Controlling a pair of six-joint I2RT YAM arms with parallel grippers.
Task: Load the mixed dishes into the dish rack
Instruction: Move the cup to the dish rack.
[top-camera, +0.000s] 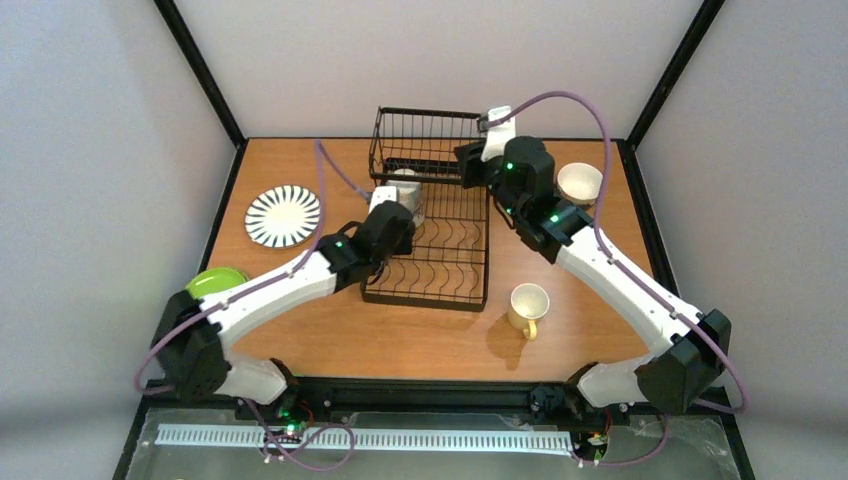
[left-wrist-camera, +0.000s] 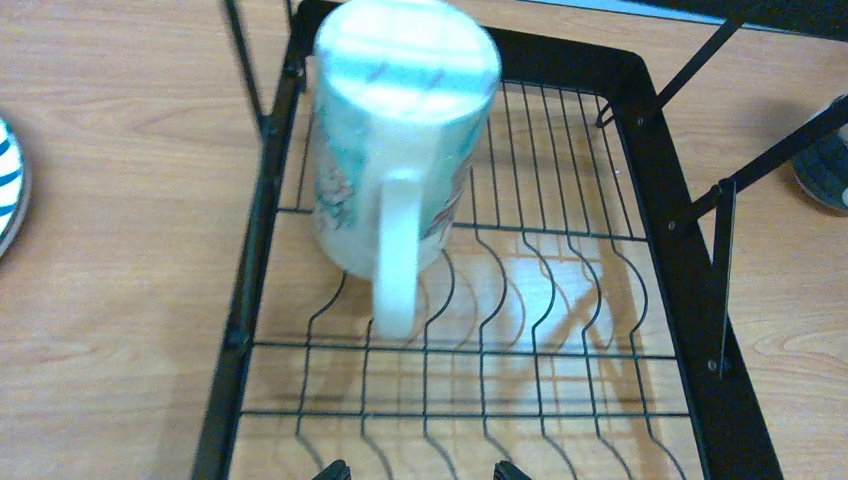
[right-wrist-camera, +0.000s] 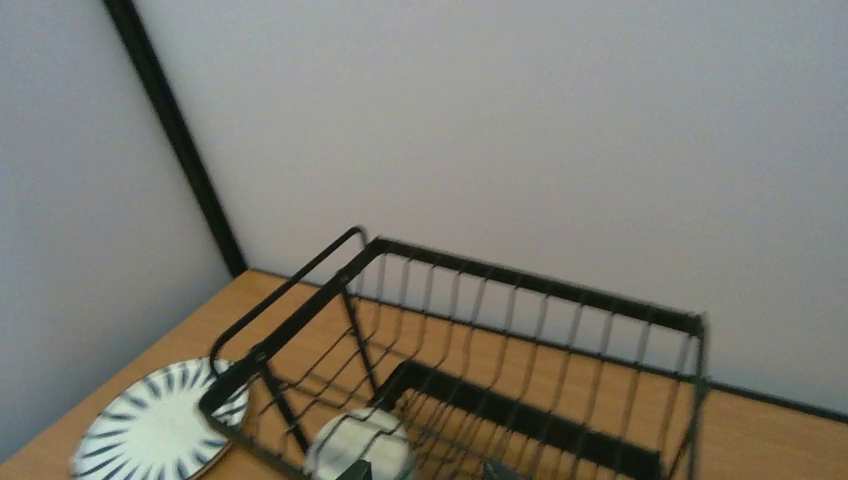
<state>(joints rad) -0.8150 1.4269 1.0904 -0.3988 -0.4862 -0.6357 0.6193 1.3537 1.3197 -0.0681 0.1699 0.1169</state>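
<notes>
Mouth-down placement explains the teal-and-white cup (left-wrist-camera: 400, 140). It sits inverted on the wire floor of the dish rack (left-wrist-camera: 660, 200), base up and handle toward the left wrist camera, in the upper middle of that view. That is how a cup is set to drain. It looks slightly tilted, though blur makes this hard to confirm.

The left fingers (left-wrist-camera: 334, 469) show only as two tips at the bottom edge, spread wide with nothing between them and clear of the cup, so the cup rests on the rack by itself. In the top view it lies by the rack's left rim, near the centre of the frame, just below the taller basket section.

The right fingers (right-wrist-camera: 361, 471) are slivers at the bottom edge of their own view, aimed over the basket. I cannot tell how far apart they stand or whether they carry anything.

Out on the worktop (top-camera: 420, 340) are four more dishes:
- the black-and-white striped plate (top-camera: 283, 215) at middle left
- the lime-green plate (top-camera: 215, 282) lower left, partly under the left arm
- the cream bowl (top-camera: 580, 183) right of centre
- the yellow mug (top-camera: 528, 305) below it

Loading looks barely begun, and the plates likely belong in the curved slots.
</notes>
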